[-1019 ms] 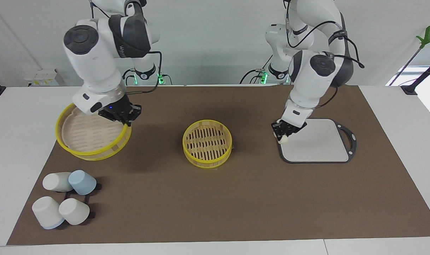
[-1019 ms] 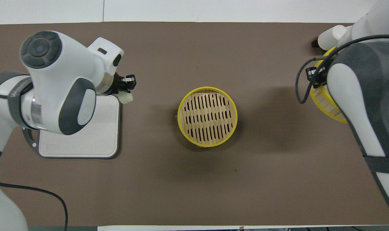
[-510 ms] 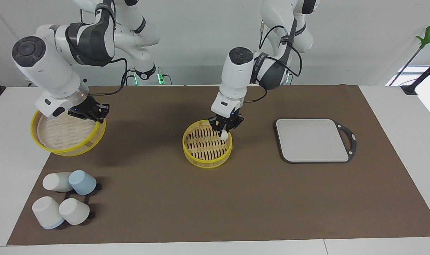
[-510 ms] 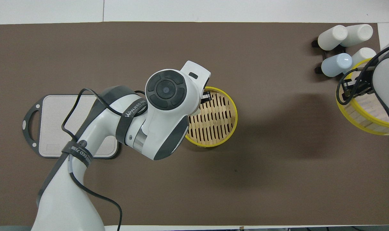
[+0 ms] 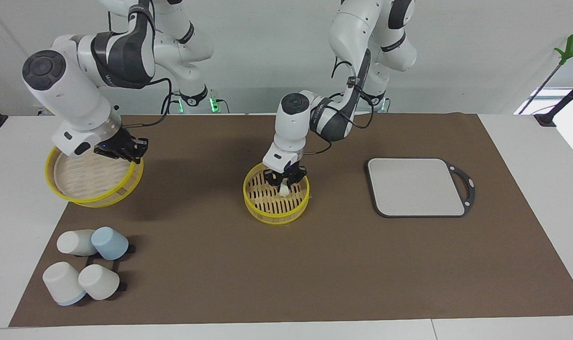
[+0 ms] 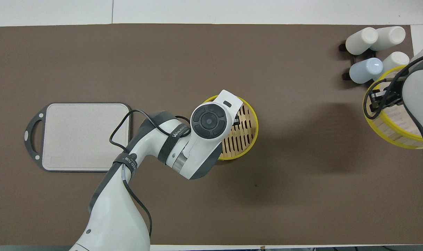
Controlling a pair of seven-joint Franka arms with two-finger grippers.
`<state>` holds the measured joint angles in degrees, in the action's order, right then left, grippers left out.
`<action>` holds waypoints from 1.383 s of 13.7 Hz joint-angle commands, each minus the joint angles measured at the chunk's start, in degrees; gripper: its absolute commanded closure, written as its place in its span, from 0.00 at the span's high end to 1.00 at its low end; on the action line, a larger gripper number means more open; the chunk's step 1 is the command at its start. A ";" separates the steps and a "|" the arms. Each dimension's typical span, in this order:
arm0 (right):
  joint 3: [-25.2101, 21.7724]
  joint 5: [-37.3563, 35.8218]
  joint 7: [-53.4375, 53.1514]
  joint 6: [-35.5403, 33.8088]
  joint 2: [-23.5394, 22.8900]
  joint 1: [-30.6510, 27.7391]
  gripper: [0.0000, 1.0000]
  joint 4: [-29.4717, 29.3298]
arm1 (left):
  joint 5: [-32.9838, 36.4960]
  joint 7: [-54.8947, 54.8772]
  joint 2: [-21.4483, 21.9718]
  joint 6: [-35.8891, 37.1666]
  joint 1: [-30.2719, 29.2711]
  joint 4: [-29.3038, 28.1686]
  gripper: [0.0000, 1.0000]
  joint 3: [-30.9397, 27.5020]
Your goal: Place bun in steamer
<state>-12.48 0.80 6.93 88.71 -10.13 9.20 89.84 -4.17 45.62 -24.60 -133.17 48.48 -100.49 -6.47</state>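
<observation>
Bun at the steamer, centre of frame; lid raised at upper left.

The left claw (image 5: 284, 182) is reaching down into the round yellow-rimmed bamboo steamer (image 5: 275, 208) at frame centre, with the small pale cream dough bun (image 5: 284, 190) sitting at its fingertips on the slotted surface; whether it is gripping or releasing cannot be told. The right claw (image 5: 125, 152) is clamping the rim of the round yellow-rimmed bamboo lid (image 5: 85, 182), holding it tilted at the upper left, over the edge of the brown mat (image 5: 343, 264) covering the white table (image 5: 17, 156). The flat grey board with black handle (image 5: 416, 187) is lying at centre right.
</observation>
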 commanded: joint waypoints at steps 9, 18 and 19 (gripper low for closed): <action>1.14 0.34 -4.00 6.73 1.69 6.51 0.00 1.30 | 1.01 -4.55 13.67 16.15 -8.55 -1.03 1.00 -1.70; 1.06 5.61 -39.01 28.36 -16.47 34.11 0.00 -6.58 | 1.01 -46.37 27.14 35.25 -41.69 0.29 1.00 -1.79; 1.06 5.09 -39.97 29.41 -17.81 35.26 0.00 -6.70 | 1.01 -48.67 28.19 36.66 -43.11 0.29 1.00 -1.79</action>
<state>-10.79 5.24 -32.04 117.74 -23.14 43.47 87.91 -3.54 1.27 1.20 -99.29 7.68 -99.44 -9.28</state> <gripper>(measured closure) 0.916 0.000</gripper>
